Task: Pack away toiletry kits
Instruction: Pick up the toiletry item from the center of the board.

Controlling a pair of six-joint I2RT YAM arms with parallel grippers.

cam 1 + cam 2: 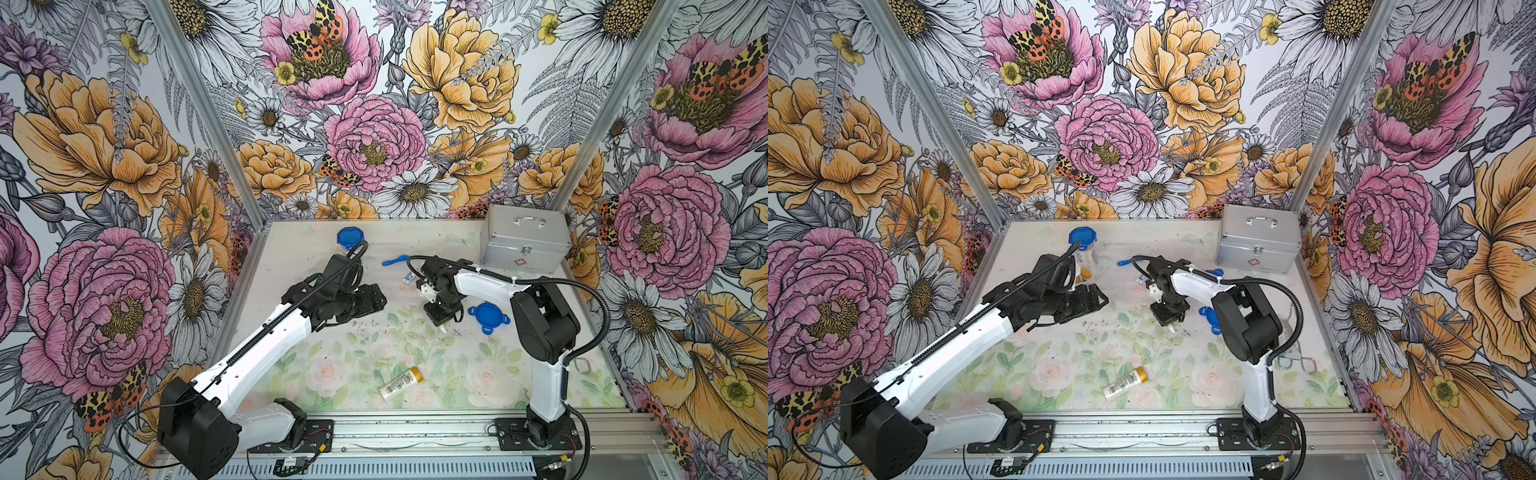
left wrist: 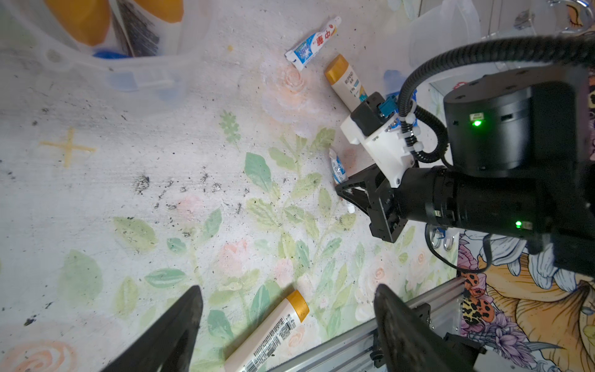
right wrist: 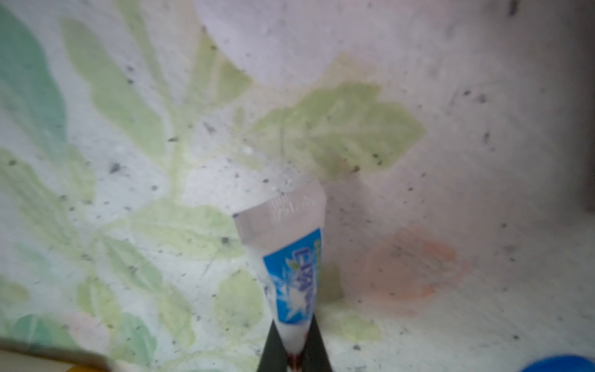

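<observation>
Right wrist view: my right end effector (image 3: 294, 352) pinches a toothpaste tube (image 3: 291, 267) near its cap end.
Both sit at the middle of the desk (image 1: 332, 361), just beside a blue lid (image 1: 487, 318); whether the tube touches the desk I cannot tell. My left end effector (image 2: 286, 290) is spread wide, empty, to the tube's left. One bottle (image 1: 401, 383) lies near the front rail (image 1: 415, 428); a second tube (image 2: 314, 42) lies farther back.

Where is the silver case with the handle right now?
In both top views the silver case stands in the far right corner of the table, just beyond the right arm.
</observation>
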